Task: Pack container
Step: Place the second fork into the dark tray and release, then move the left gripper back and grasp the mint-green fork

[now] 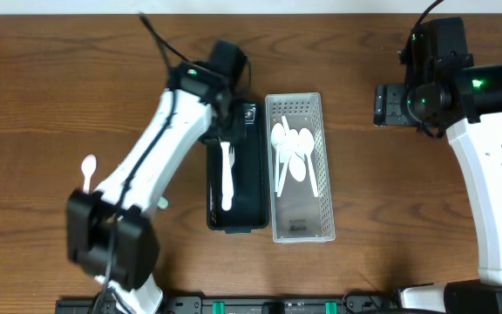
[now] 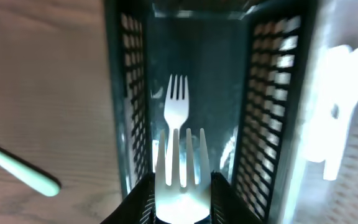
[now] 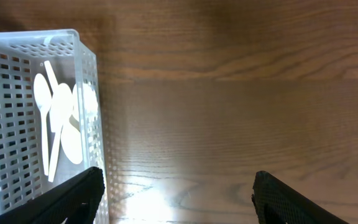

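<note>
My left gripper [image 2: 182, 186] is shut on the head of a white plastic fork [image 2: 180, 158], its tines pointing out over the black container [image 2: 132, 93]. A second white fork [image 2: 176, 102] lies on that container's floor. From overhead the left gripper [image 1: 225, 133] hangs over the far end of the black container [image 1: 260, 174], with a fork [image 1: 227, 179] showing inside. The white container [image 1: 325, 166] beside it holds several white spoons [image 1: 295, 157]. My right gripper [image 3: 176, 183] is open and empty above bare table, right of the white container [image 3: 92, 93] and its spoons [image 3: 61, 124].
A loose white spoon [image 1: 88, 170] lies on the wooden table left of the left arm; a mint-green handle [image 2: 17, 168] shows in the left wrist view. The right arm [image 1: 425, 96] hovers at the far right. The two containers stand side by side at the centre.
</note>
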